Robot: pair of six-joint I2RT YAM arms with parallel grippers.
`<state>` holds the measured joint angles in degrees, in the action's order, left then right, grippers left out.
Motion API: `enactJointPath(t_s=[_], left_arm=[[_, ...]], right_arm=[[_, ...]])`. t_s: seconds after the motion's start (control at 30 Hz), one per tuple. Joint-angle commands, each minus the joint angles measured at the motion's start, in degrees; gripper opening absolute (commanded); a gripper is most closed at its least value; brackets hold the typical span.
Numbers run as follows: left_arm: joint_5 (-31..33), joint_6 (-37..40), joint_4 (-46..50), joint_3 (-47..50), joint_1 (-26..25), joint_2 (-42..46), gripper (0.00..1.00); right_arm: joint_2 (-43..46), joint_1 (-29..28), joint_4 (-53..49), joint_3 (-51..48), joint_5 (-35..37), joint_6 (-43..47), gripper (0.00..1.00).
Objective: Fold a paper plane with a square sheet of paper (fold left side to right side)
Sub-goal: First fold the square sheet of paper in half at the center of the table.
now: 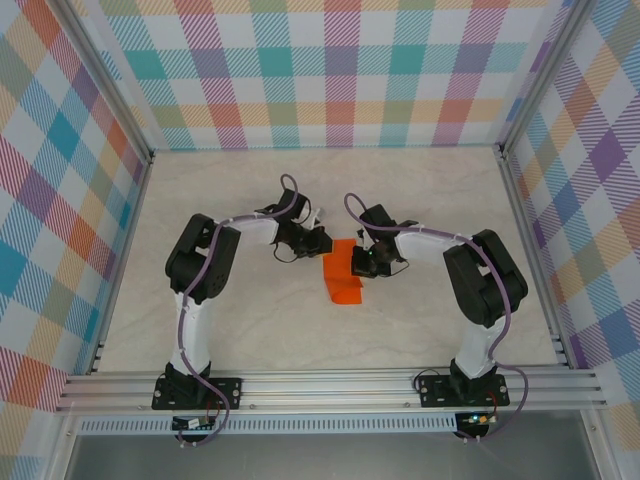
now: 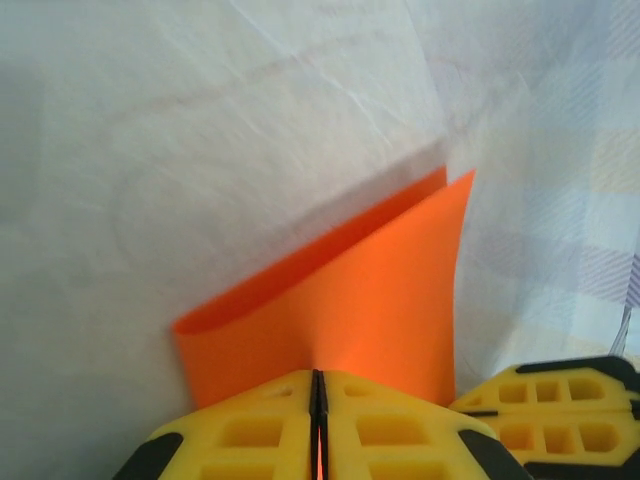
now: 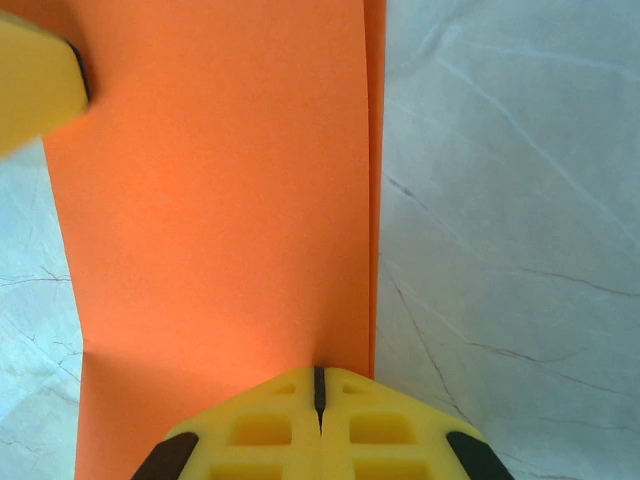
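Now the paper (image 1: 344, 275) is in the middle of the table (image 1: 250, 330), between the two arms. It is doubled over, and part of it stands up from the surface. In the left wrist view the left gripper (image 2: 318, 400) has its jaws slightly open at the bottom centre, with a thin line of orange between them, so it is not clamped on the paper. In the right wrist view the right gripper (image 3: 320, 400) has its jaws together at the right edge of the sheet, and it appears to pinch it.

Two layers show, and their edges lie close but not exactly one on the other. No sharp crease is visible yet.

I think the main danger is that the layers slide against each other, because only the right gripper seems to hold a small bit near one edge. Then the fold will come out crooked. If the right arm pulls away, the thin sheet can tear or wrinkle. If the right gripper lets go before the crease is pressed flat, the upper layer may spring open.
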<state>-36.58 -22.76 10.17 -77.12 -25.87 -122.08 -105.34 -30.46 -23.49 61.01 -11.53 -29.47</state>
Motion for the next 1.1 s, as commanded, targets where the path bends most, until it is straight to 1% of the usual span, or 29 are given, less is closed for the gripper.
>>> enactJointPath(t_s=[0.0, 0.27, 0.4, 0.5, 0.57, 0.67, 0.73, 0.77, 0.83, 0.97, 1.07], left_arm=[[4.8, -1.1, -1.8, -2.5, 3.0, -2.7, 0.11], [5.9, -0.7, 2.0, -10.2, 3.5, -7.3, 0.12], [6.7, 0.2, 3.7, -11.2, 4.3, -7.2, 0.12], [6.2, 1.4, 5.2, -11.9, 5.2, -5.5, 0.13], [6.2, 2.5, 5.3, -11.1, 5.4, -2.4, 0.15], [6.0, 3.1, 8.1, -8.9, 5.4, 2.3, 0.20], [4.0, 1.9, 6.4, -5.5, 5.1, 5.5, 0.21], [3.1, 1.3, 3.8, -3.2, 4.8, 7.3, 0.22], [1.8, 0.4, 1.9, 0.3, 3.3, 9.6, 0.22], [-1.0, -2.2, -1.4, 4.7, -0.2, 10.4, 0.22], [-1.2, -3.1, -2.7, 5.9, -2.2, 9.4, 0.22]], right_arm=[[-4.3, -0.3, -8.0, -2.4, 5.6, 1.2, 0.02], [-4.0, -0.2, -8.1, -2.6, 5.4, 1.3, 0.02], [-3.9, -0.2, -7.9, -2.5, 5.2, 1.4, 0.02], [-3.9, -0.2, -7.6, -2.5, 4.9, 1.3, 0.02], [-3.9, -0.2, -7.5, -2.4, 4.9, 1.1, 0.02], [-3.4, -0.2, -7.4, -2.5, 5.1, 0.7, 0.02], [-3.0, -0.3, -7.3, -2.5, 5.2, 0.6, 0.02], [-2.9, -0.2, -7.4, -2.4, 5.3, 0.5, 0.02], [-2.8, -0.2, -7.5, -2.4, 5.4, 0.5, 0.02], [-2.4, -0.3, -7.5, -2.3, 5.6, 0.3, 0.02], [-2.3, -0.5, -7.3, -2.3, 5.6, 0.2, 0.02]])
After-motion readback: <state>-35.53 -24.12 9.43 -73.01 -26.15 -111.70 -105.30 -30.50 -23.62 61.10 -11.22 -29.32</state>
